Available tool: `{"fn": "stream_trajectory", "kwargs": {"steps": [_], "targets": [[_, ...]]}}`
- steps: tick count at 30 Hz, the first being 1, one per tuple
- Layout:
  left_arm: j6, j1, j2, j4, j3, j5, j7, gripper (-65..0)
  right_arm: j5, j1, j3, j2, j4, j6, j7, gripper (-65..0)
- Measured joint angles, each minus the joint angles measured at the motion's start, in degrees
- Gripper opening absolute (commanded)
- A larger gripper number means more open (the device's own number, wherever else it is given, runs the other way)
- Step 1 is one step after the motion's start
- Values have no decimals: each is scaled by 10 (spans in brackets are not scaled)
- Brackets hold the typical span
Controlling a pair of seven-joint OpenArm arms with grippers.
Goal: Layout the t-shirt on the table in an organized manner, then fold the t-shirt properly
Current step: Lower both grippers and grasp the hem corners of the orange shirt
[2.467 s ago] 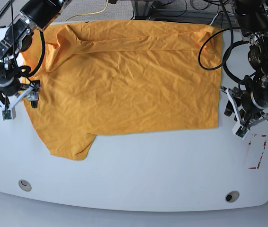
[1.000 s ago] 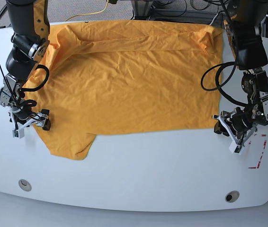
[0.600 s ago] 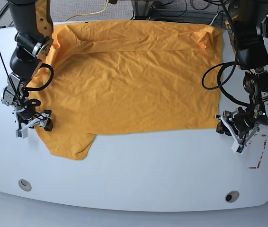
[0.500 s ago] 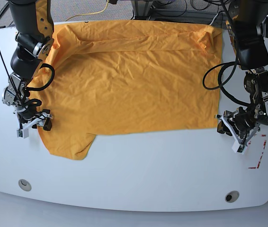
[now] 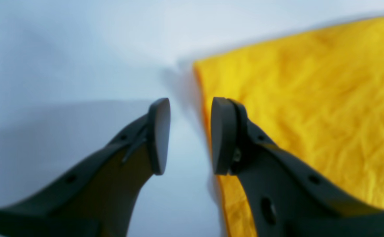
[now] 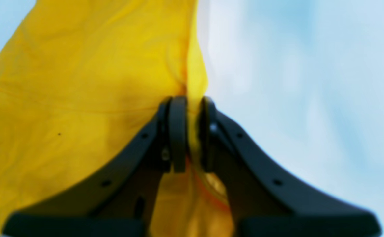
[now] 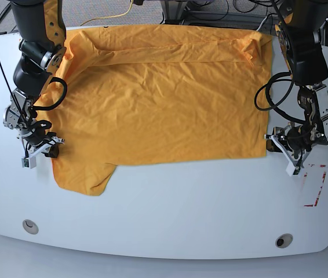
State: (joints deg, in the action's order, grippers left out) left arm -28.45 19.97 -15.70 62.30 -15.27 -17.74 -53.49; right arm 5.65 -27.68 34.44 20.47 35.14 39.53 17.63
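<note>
Currently, the wrinkled orange-yellow cotton t-shirt lies spread flat on the large white smooth table, covering the far and central area of the surface. One sleeve-like flap extends toward the near left, and a long fold line runs across the fabric close to its far edge.

Right gripper: in the base view this unit sits at the left side of the scene, at the left edge of the garment. The right wrist view shows both black fingers pressed together with a thin ridge of yellow fabric pinched between them. The cloth rises from the clamped point in a raised crease, with bare table to one side of it. State: clenched on the t-shirt edge.

Left gripper: in the base view this unit sits at the right side of the scene, just beside the near right corner of the garment. The left wrist view shows the two black fingers parted, with white table visible through the gap. The straight edge of the fabric passes close to one finger; whether that finger touches the cloth cannot be determined. State: released, nothing held.

Other features: a red rectangular tape outline marks the table near the right edge, and two round grey grommets are set along the near edge, one left and one right.
</note>
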Motion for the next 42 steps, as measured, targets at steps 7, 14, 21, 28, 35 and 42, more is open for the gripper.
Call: {"fn": "stream_trajectory", "kwargs": {"steps": [7,14,21,28,35,42], "targets": [[29,1,0,-4,0,-3,28,-400,1,0,0,0,0,1,0,-579],[28,0,1,-40,0,-12,39,-314,0,2,0,0,0,1,0,-579],[29,10,11,-60,0,-12,53,-318,-1,2,0,0,0,1,-1,-579],[28,13,36,-63,0,-16,60,-318,-1,2,0,0,0,1,-1,-579],[25,16,56,-62,37,-23,65,-318,-1,2,0,-1,0,1,-1,-579],[25,17,65,-62,35,-23,66,-382,-1,2,0,-2,0,1,-3,-583]]}}
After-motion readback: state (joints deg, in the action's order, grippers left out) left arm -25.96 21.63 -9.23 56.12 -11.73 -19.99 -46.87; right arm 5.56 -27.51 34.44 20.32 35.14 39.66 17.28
